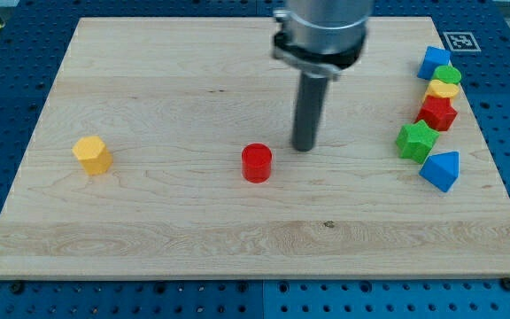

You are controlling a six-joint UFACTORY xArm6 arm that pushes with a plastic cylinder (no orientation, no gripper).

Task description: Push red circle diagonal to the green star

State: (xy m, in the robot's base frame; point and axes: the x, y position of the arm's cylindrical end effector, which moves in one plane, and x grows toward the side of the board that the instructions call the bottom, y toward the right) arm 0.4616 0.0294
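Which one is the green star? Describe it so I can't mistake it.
Look at the column of blocks along the wooden board's right edge. The green star sits second from the bottom, just above-left of the blue block and below the red block. It's the only green, pointed star there.

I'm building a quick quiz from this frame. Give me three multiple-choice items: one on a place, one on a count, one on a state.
1. Where is my tip relative to the red circle?
A. up and to the view's right
B. at the view's left
C. on top of it

2. How many blue blocks are on the board?
A. one
B. two
C. four

3. Is my tip touching the red circle?
A. yes
B. no

Answers: 1 A, the rod ends right of the circle. 2 B, one at the cluster's top, one at its bottom. 3 B, wood shows between them.
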